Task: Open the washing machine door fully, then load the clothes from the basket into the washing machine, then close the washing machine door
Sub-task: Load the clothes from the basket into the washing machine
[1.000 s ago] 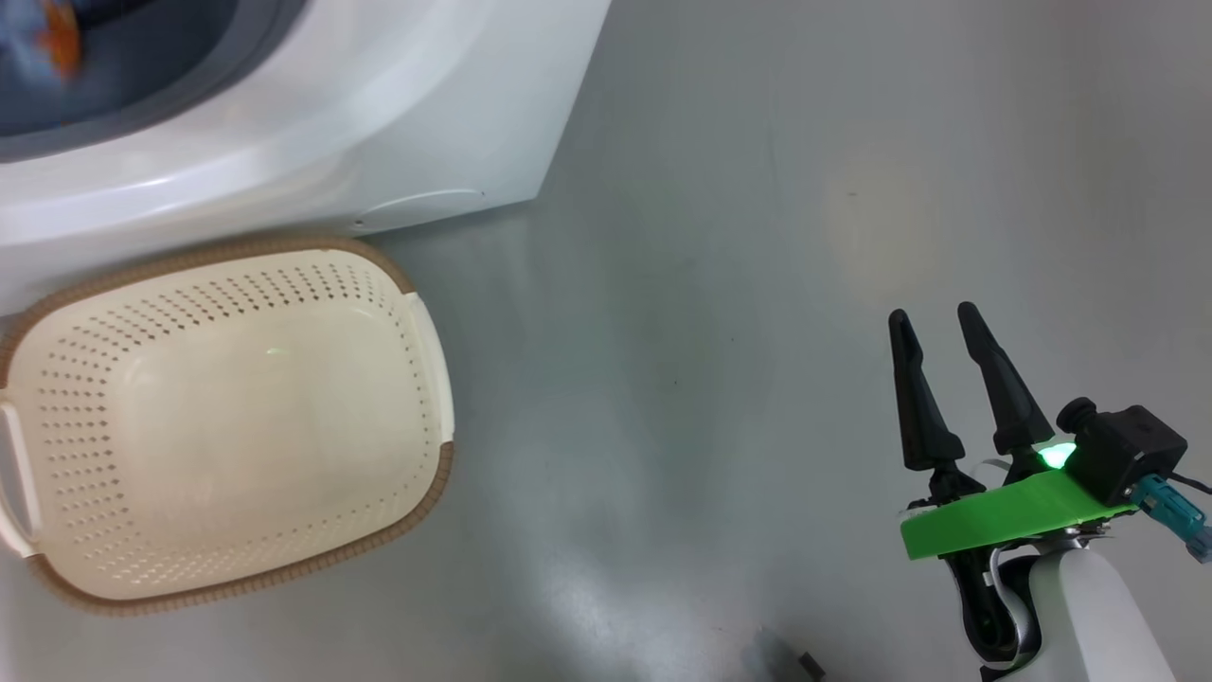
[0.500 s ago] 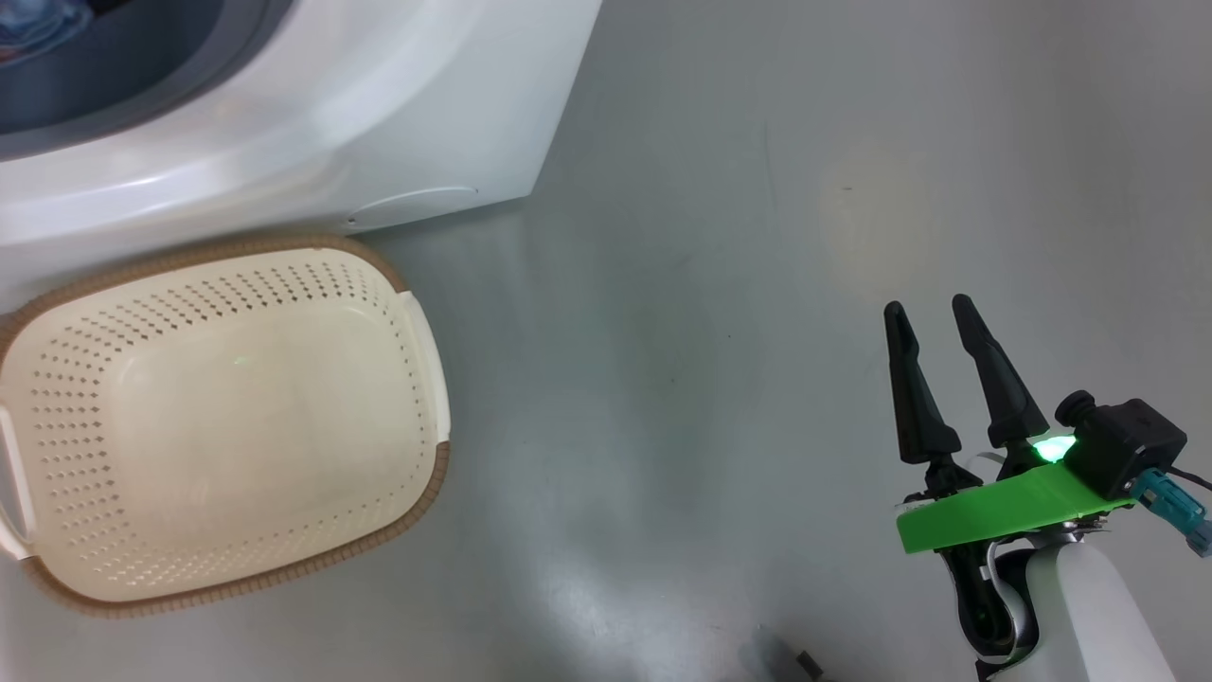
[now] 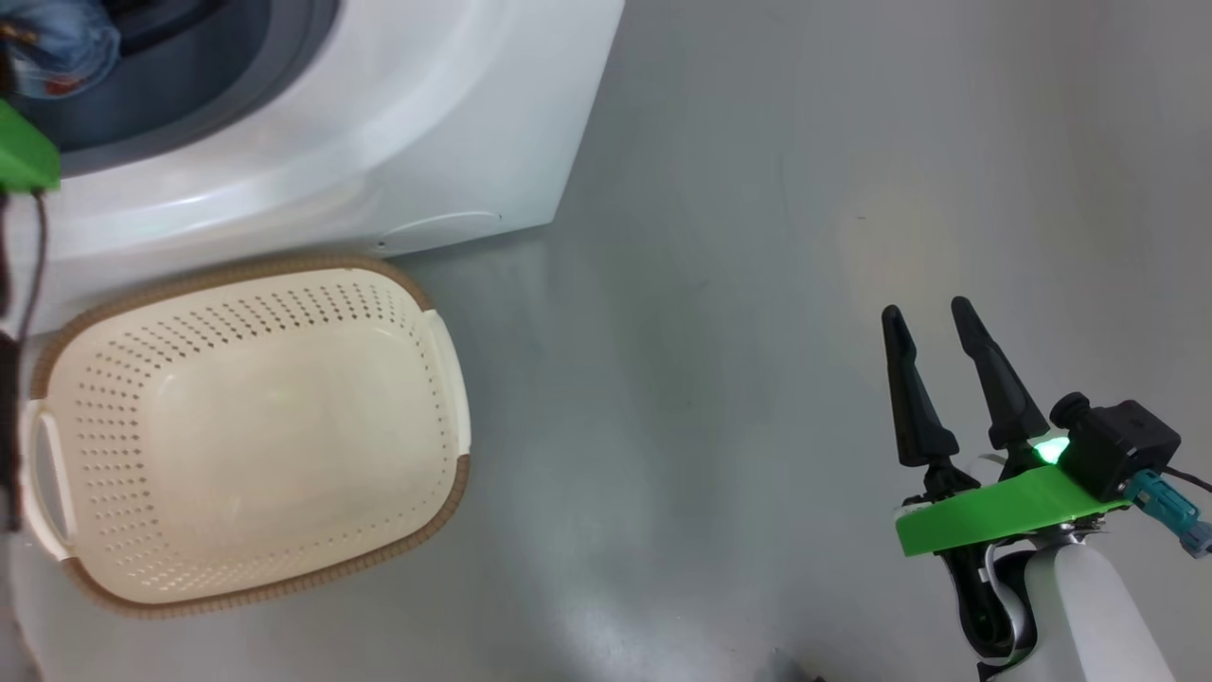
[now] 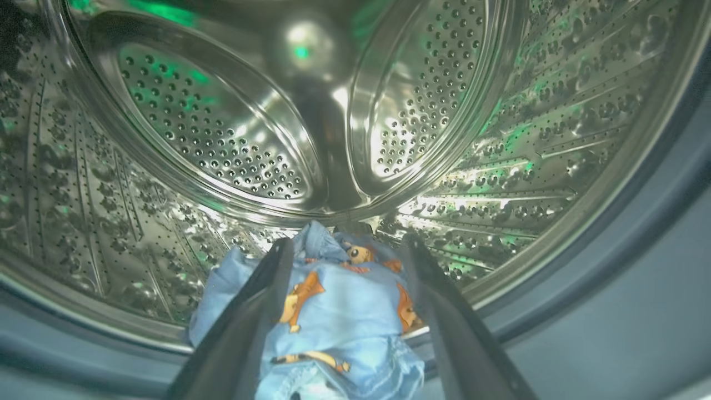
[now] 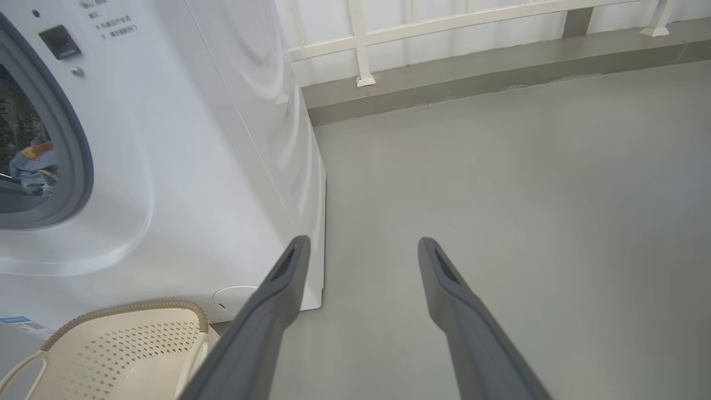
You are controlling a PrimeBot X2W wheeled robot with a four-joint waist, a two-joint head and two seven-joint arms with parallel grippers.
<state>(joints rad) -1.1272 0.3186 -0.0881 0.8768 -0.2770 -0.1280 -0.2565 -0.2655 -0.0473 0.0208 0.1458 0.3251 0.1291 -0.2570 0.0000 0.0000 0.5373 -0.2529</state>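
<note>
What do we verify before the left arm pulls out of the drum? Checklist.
1. left gripper open: ok.
2. clothes free of its fingers: cannot tell, fabric lies between them.
3. clothes past the drum lip: cannot tell.
4. basket empty: ok.
5. right gripper open, apart from the washing machine: ok.
6. washing machine door swing path: cannot tell.

Grey floor meets a raised kerb below white railing.
</note>
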